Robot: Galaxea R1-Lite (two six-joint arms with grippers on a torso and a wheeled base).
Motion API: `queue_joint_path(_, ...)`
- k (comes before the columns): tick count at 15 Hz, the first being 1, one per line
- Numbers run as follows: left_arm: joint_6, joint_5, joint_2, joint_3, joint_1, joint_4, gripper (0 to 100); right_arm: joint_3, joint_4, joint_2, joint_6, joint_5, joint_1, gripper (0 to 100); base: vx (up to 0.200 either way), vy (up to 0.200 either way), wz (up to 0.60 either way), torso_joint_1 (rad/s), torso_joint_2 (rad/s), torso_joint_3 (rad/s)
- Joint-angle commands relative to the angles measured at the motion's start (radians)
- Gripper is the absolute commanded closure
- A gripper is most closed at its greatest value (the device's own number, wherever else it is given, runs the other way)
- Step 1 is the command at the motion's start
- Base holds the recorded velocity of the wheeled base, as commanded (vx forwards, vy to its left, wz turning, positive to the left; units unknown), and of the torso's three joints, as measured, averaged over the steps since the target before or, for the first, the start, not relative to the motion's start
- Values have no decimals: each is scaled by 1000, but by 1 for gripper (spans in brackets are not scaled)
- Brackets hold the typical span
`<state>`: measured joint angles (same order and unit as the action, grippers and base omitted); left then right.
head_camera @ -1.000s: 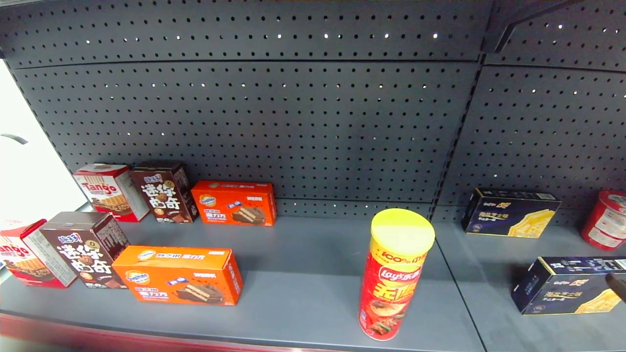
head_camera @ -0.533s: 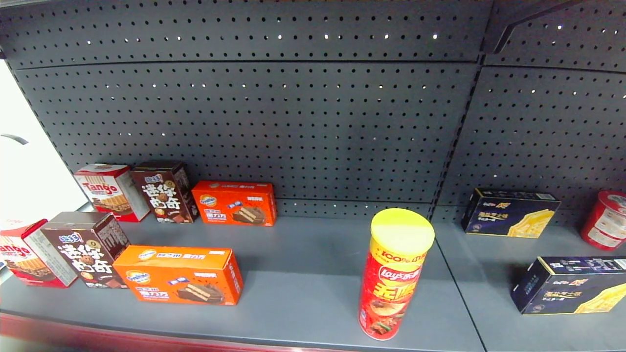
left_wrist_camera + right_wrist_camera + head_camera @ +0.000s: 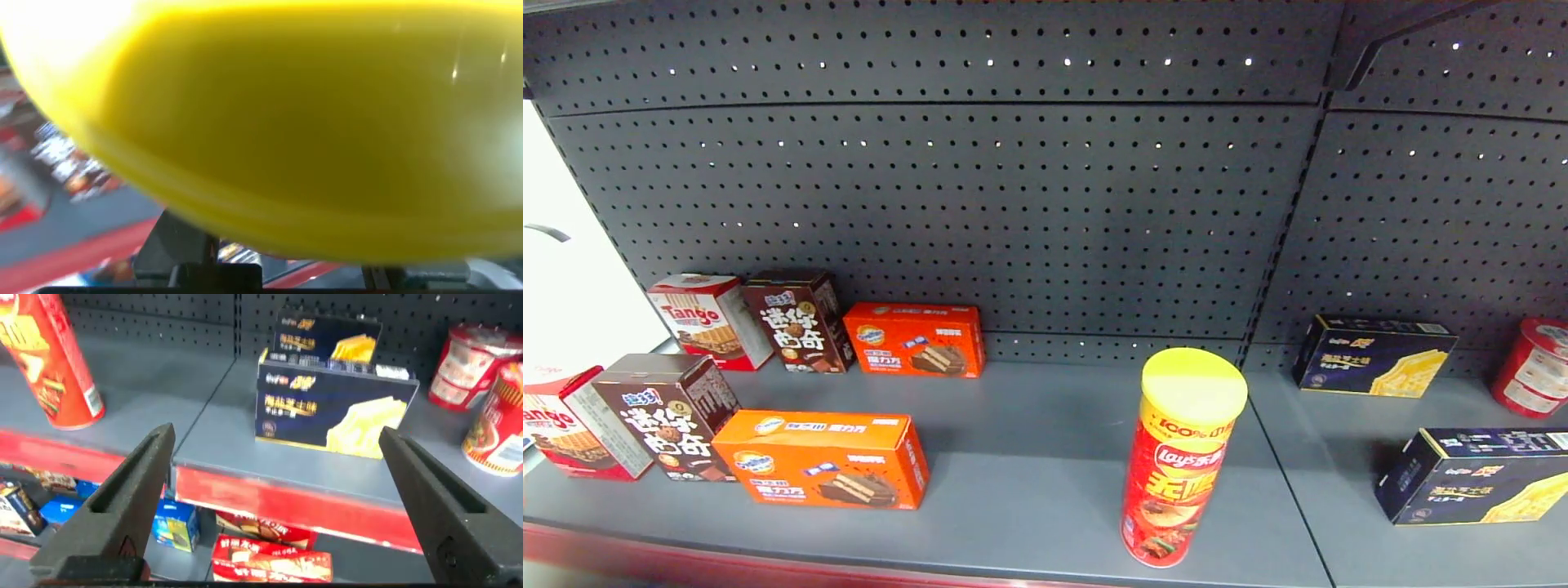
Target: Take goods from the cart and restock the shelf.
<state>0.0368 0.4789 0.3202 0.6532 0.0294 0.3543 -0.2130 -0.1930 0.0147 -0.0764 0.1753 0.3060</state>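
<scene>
A dark pegboard back [image 3: 1013, 204] rises behind the grey shelf [image 3: 1045, 498], which is only partly stocked. On its middle stretch a tall red chip can [image 3: 1180, 457] with a yellow lid stands upright near the front edge, well apart from the orange box [image 3: 825, 461] to its left.

The right gripper [image 3: 276, 441] hangs in front of the shelf edge with its jaws spread wide and nothing between them, facing the front dark blue box [image 3: 327, 408]. A smooth yellow surface [image 3: 310, 122] sits very close to the left wrist camera. It is likely the lid of another can, and the left gripper is holding it.

The main risk is the standing can: it is tall and narrow, so a brush from an arm or an incoming item could tip it off the edge. If the yellow thing is a can, it would need to go down flat and upright or it would roll.

The two blue boxes and the red cups [image 3: 1531, 367] crowd the right bay, and more packets [image 3: 270, 555] lie on the tier below.
</scene>
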Motion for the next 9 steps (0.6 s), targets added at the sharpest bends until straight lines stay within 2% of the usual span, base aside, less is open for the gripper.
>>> queue_joint_path(1,0,58,166,20,1,-92,100,57,7,-15,-20,26,2,0,0,0,0,0,0,0)
queue_joint_path(2,0,61,191,22,1,-116,100,69,12,-15,-17,36,2,0,0,0,0,0,0,0)
queue_joint_path(3,2,66,252,22,9,-181,100,110,41,-15,-17,62,2,0,0,0,0,0,0,0)
queue_joint_path(5,0,61,319,23,78,-247,100,135,90,-15,-22,69,2,0,0,0,0,0,0,0)
queue_joint_path(6,0,61,324,23,83,-250,100,135,92,-15,-22,64,2,0,0,0,0,0,0,0)
queue_joint_path(7,0,61,364,26,121,-274,100,138,96,-15,-17,62,2,0,0,0,0,0,0,0)
queue_joint_path(9,0,63,390,26,153,-273,100,139,96,-15,-10,46,2,0,0,0,0,0,0,0)
